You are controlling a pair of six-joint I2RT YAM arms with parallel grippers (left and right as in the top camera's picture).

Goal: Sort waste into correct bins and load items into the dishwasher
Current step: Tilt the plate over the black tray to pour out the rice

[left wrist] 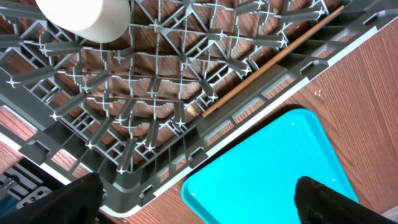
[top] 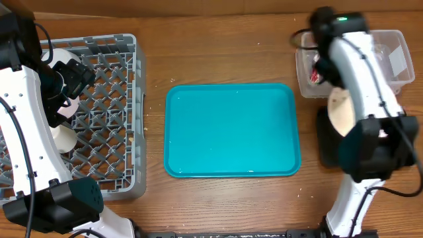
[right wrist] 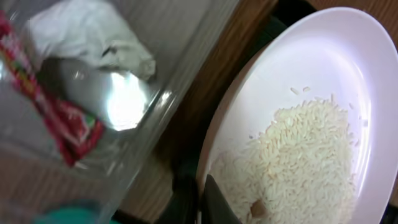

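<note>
- Here, the right gripper (right wrist: 214, 202) looks pinched shut on the rim of the plate (right wrist: 323, 74), with one dark finger showing at the plate's lower edge.
- The plate hangs above the black tray (top: 325, 142), just beside the tub (top: 396, 46). A heap of rice (right wrist: 298, 155) lies on it, not yet tipped out.
- The wrapper (right wrist: 68, 124) and the napkin (right wrist: 93, 31) lie inside the tub, so the rice looks like the last waste to sort.
- The left gripper (left wrist: 196, 202) hovers over the rack (top: 109, 99) with its fingers wide apart and nothing between them. The cup (left wrist: 87, 17) sits in the rack, and a thin wooden stick (left wrist: 273, 62) lies across the lattice near the wall facing the teal tray (top: 231, 129).
- Risk: a pinch on a thin, smooth rim is weak. If the plate is tilted steeply to shed the rice, its weight could twist it out of the fingers and drop it onto the black tray.
- Risk: the plate sits close to the tub wall. Rice poured from the wrong edge could land in the tub with the paper waste, or scatter onto the table (top: 218, 53) between the two bins.
- Risk: sticky grains may cling to the plate and go into the rack with it.
- Risk: the plate has to cross the teal tray to reach the rack. With the left arm parked there, the two arms could meet, or the plate could knock the cup.
</note>
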